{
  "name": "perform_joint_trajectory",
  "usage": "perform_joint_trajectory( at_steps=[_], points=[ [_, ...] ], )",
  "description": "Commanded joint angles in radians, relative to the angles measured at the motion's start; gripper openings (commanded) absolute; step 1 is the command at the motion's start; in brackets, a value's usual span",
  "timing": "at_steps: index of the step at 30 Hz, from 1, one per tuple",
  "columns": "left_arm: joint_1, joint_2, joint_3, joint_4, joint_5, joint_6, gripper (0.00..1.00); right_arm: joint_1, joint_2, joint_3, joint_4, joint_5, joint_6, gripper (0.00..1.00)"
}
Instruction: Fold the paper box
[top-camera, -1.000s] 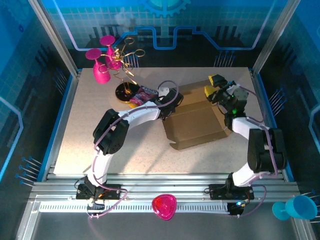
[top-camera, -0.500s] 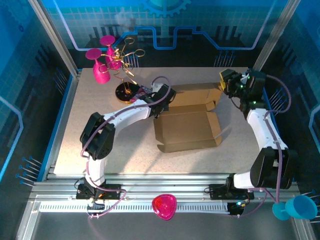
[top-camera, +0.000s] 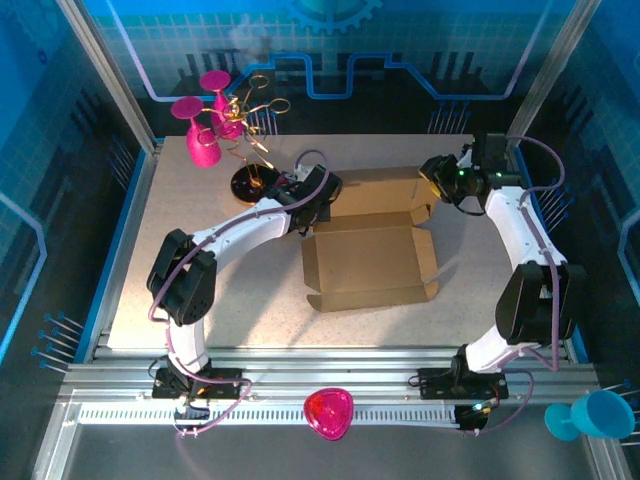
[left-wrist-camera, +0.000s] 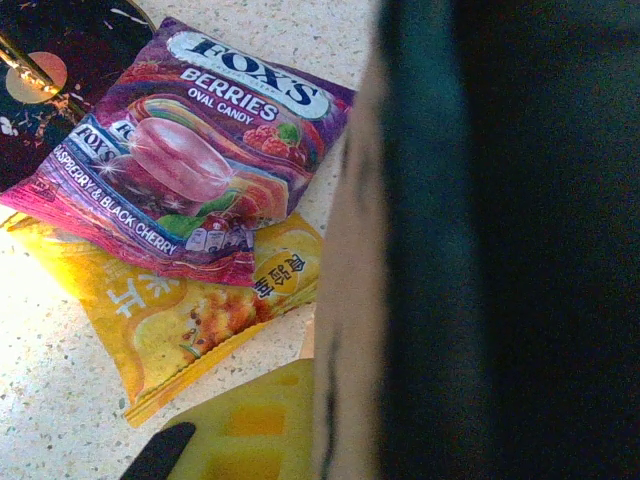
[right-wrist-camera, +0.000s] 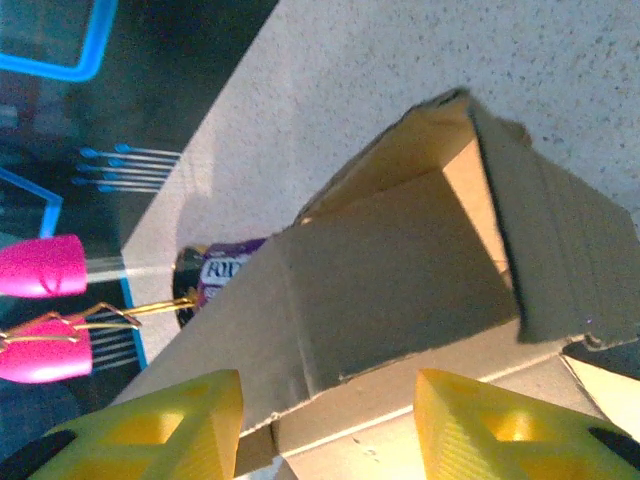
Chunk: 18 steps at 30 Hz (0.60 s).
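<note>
The paper box is a brown cardboard mailer lying open at mid-table, its lid panel standing up along the far side. My left gripper is at the box's far left corner; in the left wrist view it is shut on a cardboard edge beside its yellow finger. My right gripper hovers at the lid's far right end. In the right wrist view it is open, and the folded cardboard flaps lie just beyond its fingers.
A purple candy packet and a yellow snack packet lie beside the left gripper. Pink cups and a gold wire stand on a black disc occupy the far left. A pink bowl and a blue cup sit near the front rail.
The box has slid left with my left gripper still shut on it. My right gripper swung out to the right, then back toward the lid's right end, and its jaws narrowed.
</note>
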Motion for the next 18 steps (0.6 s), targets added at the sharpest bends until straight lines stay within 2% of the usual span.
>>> perform_joint_trajectory(
  at_steps=[1, 9, 18],
  points=[
    [0.002, -0.023, 0.04, -0.01, 0.023, 0.026, 0.0, 0.015, -0.011, 0.08, -0.069, 0.034, -0.075, 0.49],
    [0.008, -0.025, 0.063, -0.021, 0.031, 0.035, 0.0, 0.005, -0.046, 0.124, -0.099, 0.03, -0.114, 0.53],
    [0.011, -0.028, 0.089, -0.026, 0.036, 0.036, 0.0, 0.001, 0.058, 0.197, -0.143, 0.091, -0.165, 0.52]
  ],
)
